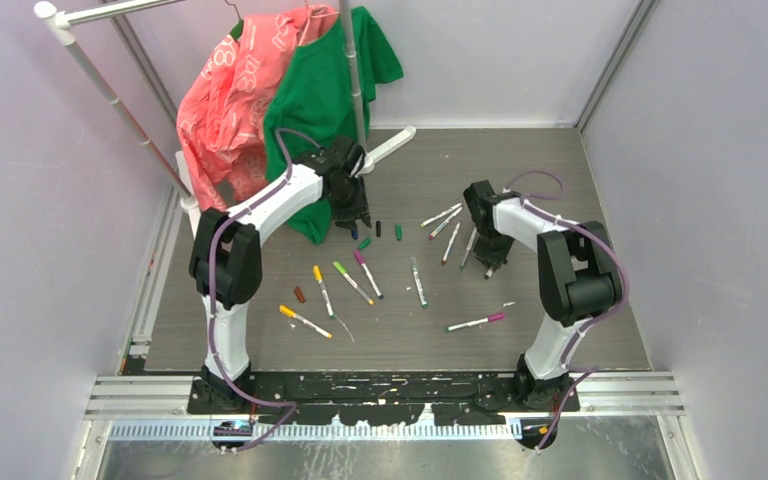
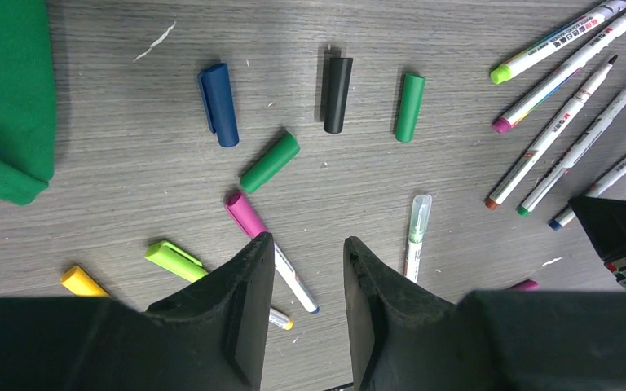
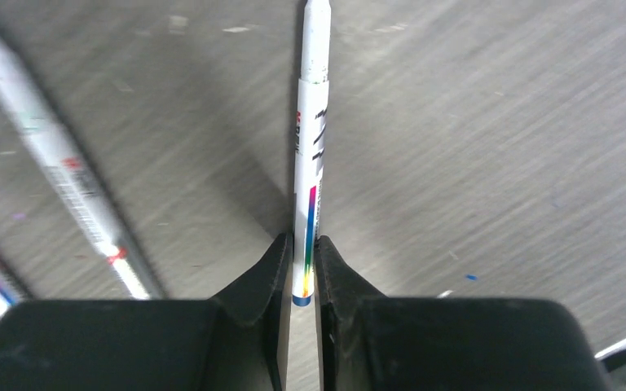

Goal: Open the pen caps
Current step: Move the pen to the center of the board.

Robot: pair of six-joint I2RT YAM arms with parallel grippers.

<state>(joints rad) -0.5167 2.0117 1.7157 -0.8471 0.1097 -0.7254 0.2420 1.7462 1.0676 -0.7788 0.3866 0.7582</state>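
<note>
**Right gripper pinches a pen by its tail; left hangs over loose caps**

The right gripper [image 3: 301, 244] is closed narrow on a white-barrelled pen [image 3: 311, 122]. It pinches the very tail end, so nearly the whole barrel juts out beyond the fingertips. This pen is on the right of the table [image 3: 497, 122], at mid depth. Its other end runs to the top edge of the wrist view, so I cannot tell whether a cap is on it.

The left gripper [image 2: 306, 244] hangs over the far centre, jaws partly apart with nothing between them. Below it a blue cap [image 2: 218, 104], a black cap [image 2: 337, 94], a green cap [image 2: 410, 107] and a second green cap [image 2: 269, 162] lie loose. A magenta-capped pen [image 2: 249, 213] lies just near of them.

A tail-end pinch probably gives poor leverage. To pull a cap cleanly, the barrel should be held firm and level. The left jaws should close on the cap alone and draw straight along the pen, or the barrel may slip.

The held barrel shows a red mark, black strokes and a rainbow stripe, all too blurred to read.
</note>
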